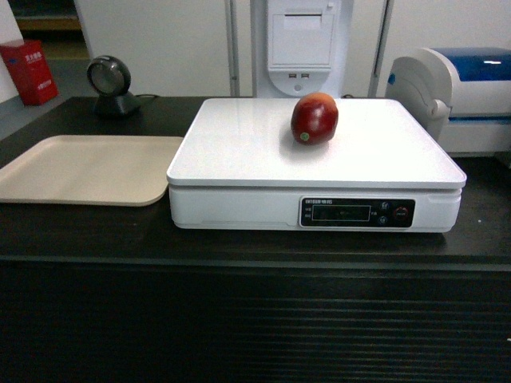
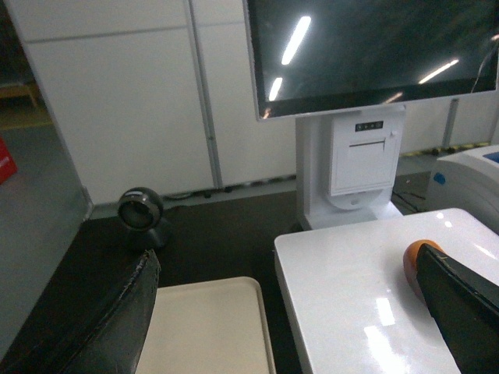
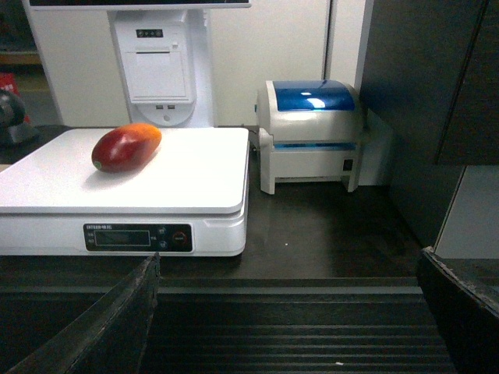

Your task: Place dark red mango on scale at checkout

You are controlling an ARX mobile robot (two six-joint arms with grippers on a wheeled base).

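- The mango [image 1: 314,118] lies on its side on the white top of the scale [image 1: 239,152], toward the back and a little right of middle, with nothing touching it.
- From my right wrist the mango [image 3: 125,147] shows dark red, going orange at the end that points to the back; it sits left of middle on the scale [image 3: 195,175].
- From my left wrist only the orange tip of the mango [image 2: 416,254] peeks out behind one dark finger [image 2: 460,315]; the scale [image 2: 351,296] top gleams under it.
- The scale stands on the black worktop [image 1: 96,235], its black display panel [image 1: 357,212] facing me, above the ribbed front.
- My left jaws are spread wide: one finger at each lower corner of that wrist view, nothing between them, over the worktop's left part.
- My right jaws are spread wide as well, one finger [image 3: 101,327] low on the left and the other low on the right, empty, in front of the worktop edge.
- Neither pair of jaws appears in the head view.
- A beige tray [image 1: 88,167] lies just left of the scale.
- A round black scanner [image 1: 110,84] stands behind the tray.
- A white-and-blue printer [image 3: 312,132] sits right of the scale, near it.
- A white stand [image 2: 351,167] with a screen [image 2: 374,47] rises behind the scale.
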